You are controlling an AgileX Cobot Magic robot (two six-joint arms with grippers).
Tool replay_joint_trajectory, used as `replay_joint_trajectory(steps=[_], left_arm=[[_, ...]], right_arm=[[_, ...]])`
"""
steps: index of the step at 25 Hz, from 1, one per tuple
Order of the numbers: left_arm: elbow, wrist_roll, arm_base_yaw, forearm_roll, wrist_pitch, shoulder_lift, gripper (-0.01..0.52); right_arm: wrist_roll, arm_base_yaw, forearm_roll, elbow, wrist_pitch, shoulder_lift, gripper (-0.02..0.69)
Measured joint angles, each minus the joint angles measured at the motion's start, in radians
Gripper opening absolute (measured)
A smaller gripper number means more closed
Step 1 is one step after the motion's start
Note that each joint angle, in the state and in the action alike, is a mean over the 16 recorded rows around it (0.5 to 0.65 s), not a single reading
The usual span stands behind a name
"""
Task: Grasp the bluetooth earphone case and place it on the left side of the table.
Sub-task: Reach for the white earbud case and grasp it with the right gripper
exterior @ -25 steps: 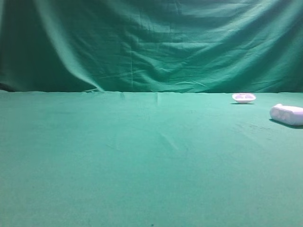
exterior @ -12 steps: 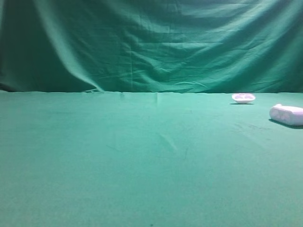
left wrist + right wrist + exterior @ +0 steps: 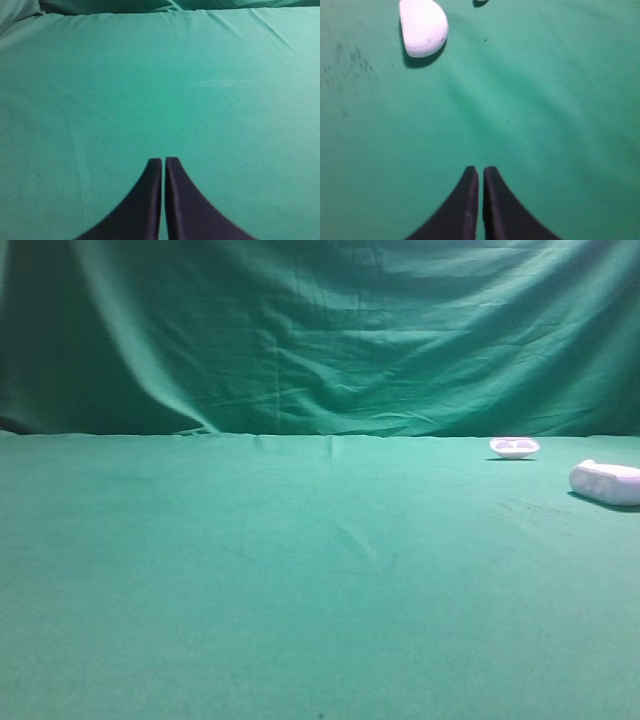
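We see the table (image 3: 300,580) covered in plain green cloth, unpatterned, brighter toward the middle and marked with a few faint dark smudges at the right. The draped backdrop (image 3: 320,330) at the far side shares that green, darker in its folds and at the far left. The bluetooth earphone case (image 3: 606,482) at the right is smooth white with a faint bluish tint. The small dish-like piece (image 3: 514,447) beyond it is also white. The left gripper (image 3: 163,162) and right gripper (image 3: 480,171) show dark, nearly black fingers.
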Motion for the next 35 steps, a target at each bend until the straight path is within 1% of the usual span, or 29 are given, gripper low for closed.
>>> replay_joint_trajectory(steps=[2,4,9,15,17,19,22,26,28,35], left_arm=[[0.000,0.000,0.000,0.000,0.000,0.000,0.000],[0.000,0.000,0.000,0.000,0.000,0.000,0.000],[0.000,0.000,0.000,0.000,0.000,0.000,0.000],[0.000,0.000,0.000,0.000,0.000,0.000,0.000],[0.000,0.000,0.000,0.000,0.000,0.000,0.000],[0.000,0.000,0.000,0.000,0.000,0.000,0.000],[0.000,0.000,0.000,0.000,0.000,0.000,0.000],[0.000,0.000,0.000,0.000,0.000,0.000,0.000],[0.000,0.000,0.000,0.000,0.000,0.000,0.000],[0.000,0.000,0.000,0.000,0.000,0.000,0.000]], right_arm=[[-0.004,0.020,0.002,-0.047,-0.005,0.078,0.041],[-0.007,0.041,0.000,-0.090,-0.014,0.151,0.092],[-0.001,0.080,-0.007,-0.178,-0.048,0.307,0.285],[0.030,0.093,-0.014,-0.258,-0.077,0.455,0.523],[0.042,0.093,-0.017,-0.278,-0.083,0.495,0.584],[0.053,0.093,-0.020,-0.297,-0.088,0.530,0.626],[0.071,0.093,-0.025,-0.320,-0.092,0.575,0.646],[0.085,0.094,-0.032,-0.344,-0.096,0.617,0.621],[0.089,0.094,-0.036,-0.353,-0.099,0.632,0.590],[0.105,0.095,-0.054,-0.370,-0.107,0.654,0.450]])
